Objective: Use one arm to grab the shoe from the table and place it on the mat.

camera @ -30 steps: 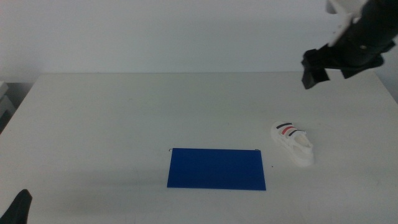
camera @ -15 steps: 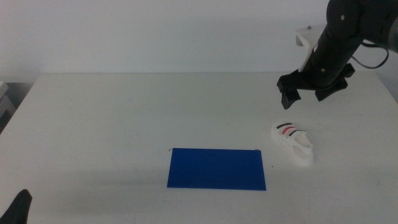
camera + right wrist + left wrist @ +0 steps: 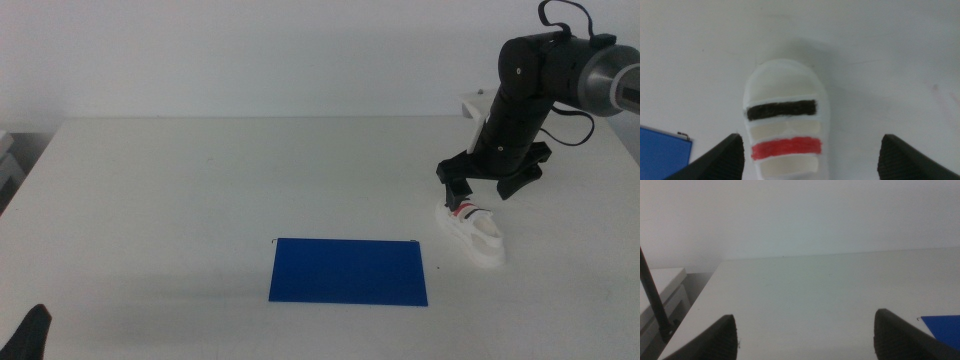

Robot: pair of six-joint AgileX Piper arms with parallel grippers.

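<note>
A plain pale wall stands behind a wide white desk [image 3: 200,200]. Over the desk's right part, the right pincer [image 3: 462,189] hangs from the black arm [image 3: 525,100], just above the rear end of the shoe [image 3: 472,230]. Its two dark jaws are spread wide, one to each side of the shoe, and they hold nothing; in the right wrist view the white shoe [image 3: 784,135] lies between them, a black stripe and a red stripe across it. The shoe rests on the desk, apart from the mat [image 3: 348,270], which lies flat to its left near the desk's front. The left pincer [image 3: 28,335] waits at the lower left corner, its jaws wide apart and empty over bare desk.
</note>
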